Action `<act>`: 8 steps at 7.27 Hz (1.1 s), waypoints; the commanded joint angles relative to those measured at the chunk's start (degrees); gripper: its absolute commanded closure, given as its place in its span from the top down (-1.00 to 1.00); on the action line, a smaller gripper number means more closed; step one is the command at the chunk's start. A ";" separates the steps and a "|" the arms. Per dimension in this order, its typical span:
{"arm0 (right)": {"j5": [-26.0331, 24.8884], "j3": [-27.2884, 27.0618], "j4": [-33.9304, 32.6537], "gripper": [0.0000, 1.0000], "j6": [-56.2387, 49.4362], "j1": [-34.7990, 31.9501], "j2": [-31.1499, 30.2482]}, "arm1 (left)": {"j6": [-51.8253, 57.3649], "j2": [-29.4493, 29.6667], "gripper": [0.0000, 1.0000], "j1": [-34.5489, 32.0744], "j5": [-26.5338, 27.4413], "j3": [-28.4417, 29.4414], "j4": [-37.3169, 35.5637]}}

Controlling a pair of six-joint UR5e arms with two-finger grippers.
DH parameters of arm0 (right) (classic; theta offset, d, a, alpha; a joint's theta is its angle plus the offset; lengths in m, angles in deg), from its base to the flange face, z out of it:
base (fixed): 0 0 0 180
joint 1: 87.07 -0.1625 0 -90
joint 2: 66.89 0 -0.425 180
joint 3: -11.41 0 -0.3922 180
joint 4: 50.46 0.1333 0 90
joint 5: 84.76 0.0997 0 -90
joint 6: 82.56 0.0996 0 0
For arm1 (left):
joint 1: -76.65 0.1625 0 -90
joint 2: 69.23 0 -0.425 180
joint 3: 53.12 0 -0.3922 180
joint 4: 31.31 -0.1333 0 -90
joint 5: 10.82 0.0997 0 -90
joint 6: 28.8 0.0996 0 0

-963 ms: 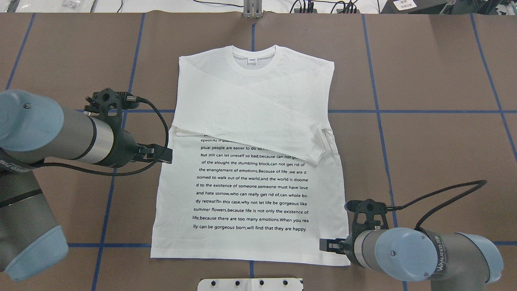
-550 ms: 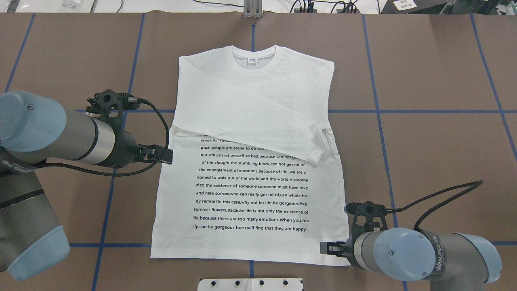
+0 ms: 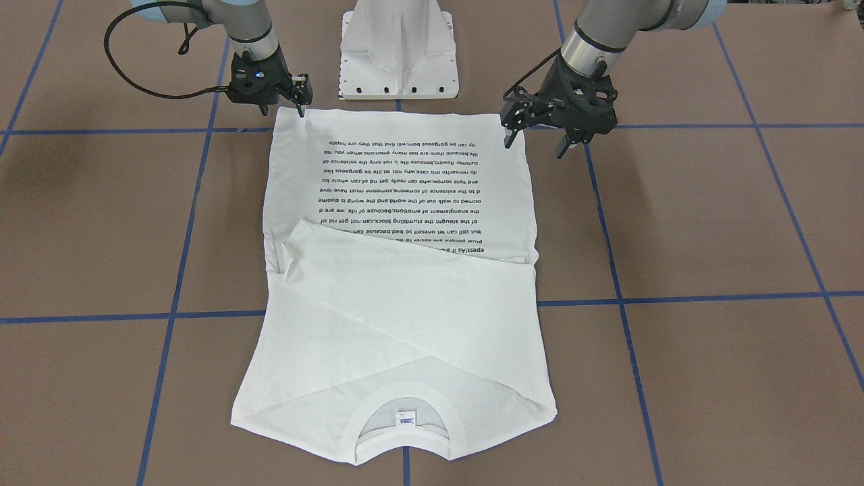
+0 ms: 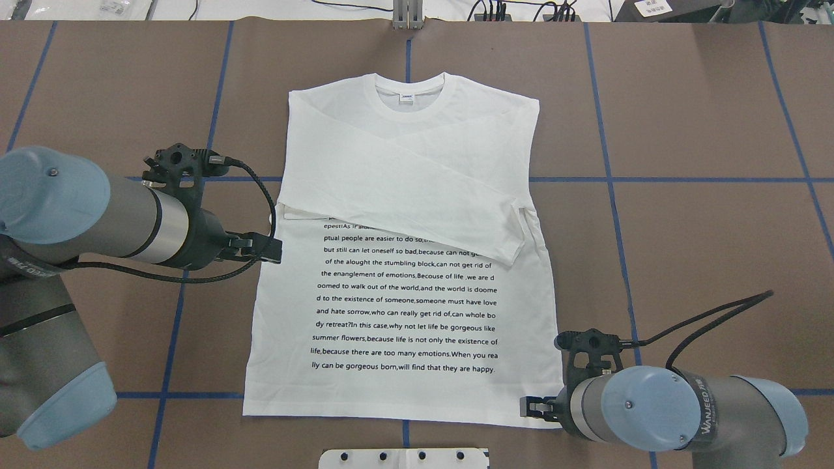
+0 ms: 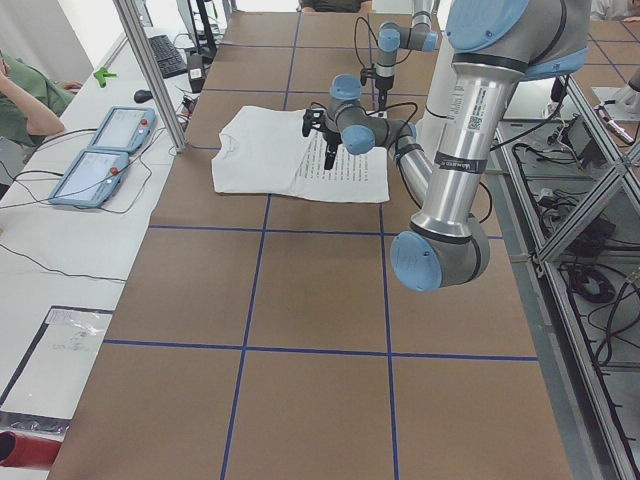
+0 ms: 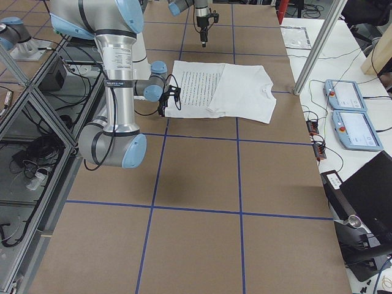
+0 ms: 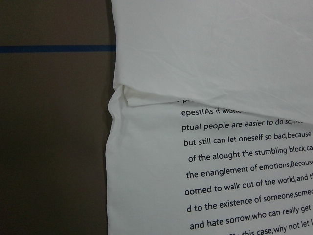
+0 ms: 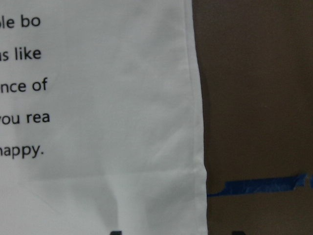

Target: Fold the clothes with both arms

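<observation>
The shirt lies flat on the table, collar away from the robot. Both sleeves are already crossed over its chest.

Over the last second the right gripper has crept toward the robot along the shirt's right edge. It now sits at the near hem corner, low over the cloth. Its fingers look mostly open and empty. The wrist view shows only two dark tips at its bottom edge, so I would not swear to that.

The left gripper has barely shifted. It hangs at the shirt's left edge, about level with the top of the text, well short of its own hem corner. Its fingers are spread wide and hold nothing.

So the right side is likely lined up to pinch its corner, while the left has yet to travel down its edge. Lifting the hem toward the collar should need both corners held. If only one is pinched, the hem would probably rise skewed.
</observation>
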 commanded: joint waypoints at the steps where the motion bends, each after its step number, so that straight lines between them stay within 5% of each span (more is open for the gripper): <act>1: 1.28 0.08 0.00 0.16 0.00 0.09 0.09 | 0.00 0.18 1.00 0.00 0.00 0.01 0.01; 7: 1.63 1.05 -0.18 0.12 0.00 0.00 0.01 | -0.09 0.53 1.00 0.18 0.00 0.01 0.01; 8: 1.72 1.05 -0.18 -0.21 0.00 -0.09 0.01 | -0.09 0.53 1.00 0.18 0.00 0.10 0.01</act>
